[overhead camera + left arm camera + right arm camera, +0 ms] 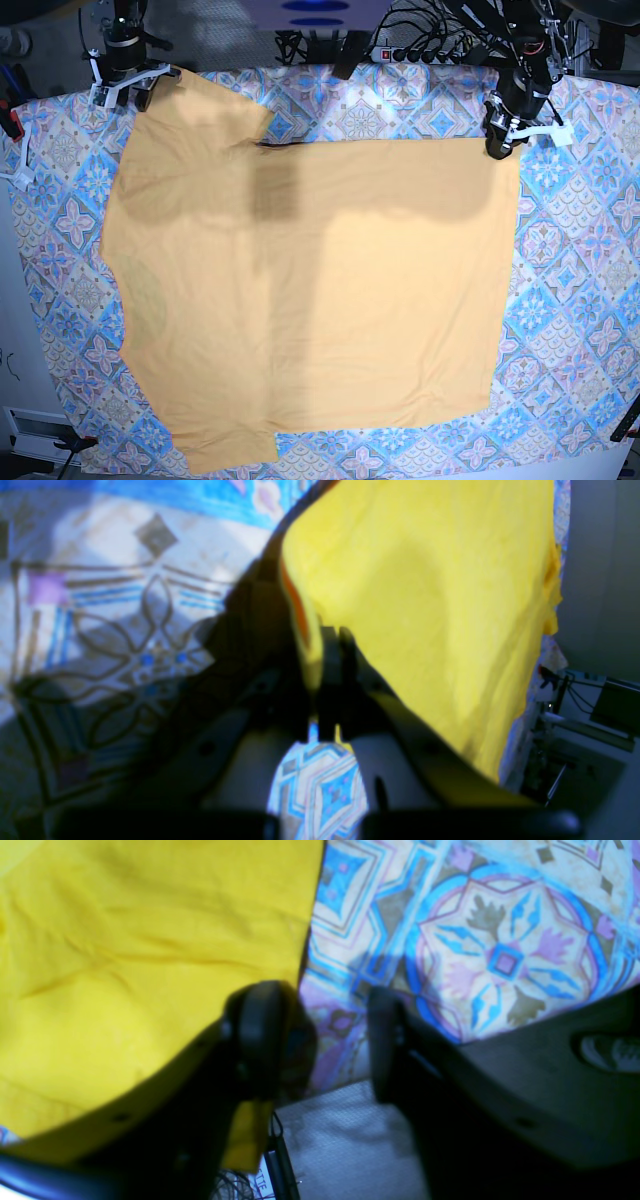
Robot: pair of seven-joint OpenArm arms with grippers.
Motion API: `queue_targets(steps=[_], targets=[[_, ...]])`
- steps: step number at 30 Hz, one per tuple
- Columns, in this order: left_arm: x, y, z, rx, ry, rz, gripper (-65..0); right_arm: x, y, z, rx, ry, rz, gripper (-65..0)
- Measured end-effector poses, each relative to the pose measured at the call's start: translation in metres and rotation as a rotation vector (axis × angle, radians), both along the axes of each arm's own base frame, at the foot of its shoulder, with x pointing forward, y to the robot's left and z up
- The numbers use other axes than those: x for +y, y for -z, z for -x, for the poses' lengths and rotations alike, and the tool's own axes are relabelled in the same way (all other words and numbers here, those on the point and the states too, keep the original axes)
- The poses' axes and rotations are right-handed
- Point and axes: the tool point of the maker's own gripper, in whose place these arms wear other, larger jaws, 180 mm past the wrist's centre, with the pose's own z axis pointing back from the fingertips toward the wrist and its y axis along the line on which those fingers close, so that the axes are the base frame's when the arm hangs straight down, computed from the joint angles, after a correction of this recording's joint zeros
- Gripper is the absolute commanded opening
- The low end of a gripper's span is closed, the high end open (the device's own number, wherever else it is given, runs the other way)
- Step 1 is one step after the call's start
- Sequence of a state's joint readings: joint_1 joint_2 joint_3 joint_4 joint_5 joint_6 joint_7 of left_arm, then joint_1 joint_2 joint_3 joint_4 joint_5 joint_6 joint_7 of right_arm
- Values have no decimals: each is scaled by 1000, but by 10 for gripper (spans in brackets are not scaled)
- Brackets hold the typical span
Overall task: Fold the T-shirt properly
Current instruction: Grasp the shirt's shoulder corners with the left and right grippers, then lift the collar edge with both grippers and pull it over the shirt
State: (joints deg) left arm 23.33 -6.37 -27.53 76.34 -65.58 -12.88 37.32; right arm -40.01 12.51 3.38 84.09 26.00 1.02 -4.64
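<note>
The yellow-orange T-shirt (pixel 320 290) lies spread flat on the table, with a sleeve at the far left and a fold along its far edge. My left gripper (pixel 497 148) is at the shirt's far right corner. In the left wrist view the gripper (pixel 327 680) is shut on the shirt's edge, and the fabric (pixel 425 605) hangs to its right. My right gripper (pixel 135 95) is at the far left sleeve corner. In the right wrist view it (pixel 322 1040) is open, with the shirt's edge (pixel 125 965) beside its left finger (pixel 260 1035) and nothing between the fingers.
A blue-and-pink tile-patterned cloth (pixel 580 260) covers the table and also shows in the left wrist view (pixel 125 605) and the right wrist view (pixel 500 940). Cables and a power strip (pixel 400 45) lie behind the far edge. Clamps (pixel 20 170) hold the cloth at the left edge.
</note>
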Motion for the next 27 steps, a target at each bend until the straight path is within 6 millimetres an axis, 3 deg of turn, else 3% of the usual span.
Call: queue_targets(steps=[4,6,8,15,20,23,27], targets=[[0,0,0,0,0,0,-650,36,-1,-6,-28,-113,-103,-440],[0,0,0,0,0,0,-650,43,-1,-7,-34,-120,-116,-440],[0,0,0,0,0,0,-650,44,-1,-7,-35,-126,-118,-456],[0,0,0,-1,0,0,-650,42,0,-6,-26,-119,-119,-650],[0,0,0,0,0,-1,-650,48,-5,-9,-22,-105,-166,-644],[0,0,1,2,0,-1,-650,53,-19,-17,-79,-104,-183,-644],[6,-13,10,6,45,-53,-650,50,-22,-13,-83,-107,-175,-644]])
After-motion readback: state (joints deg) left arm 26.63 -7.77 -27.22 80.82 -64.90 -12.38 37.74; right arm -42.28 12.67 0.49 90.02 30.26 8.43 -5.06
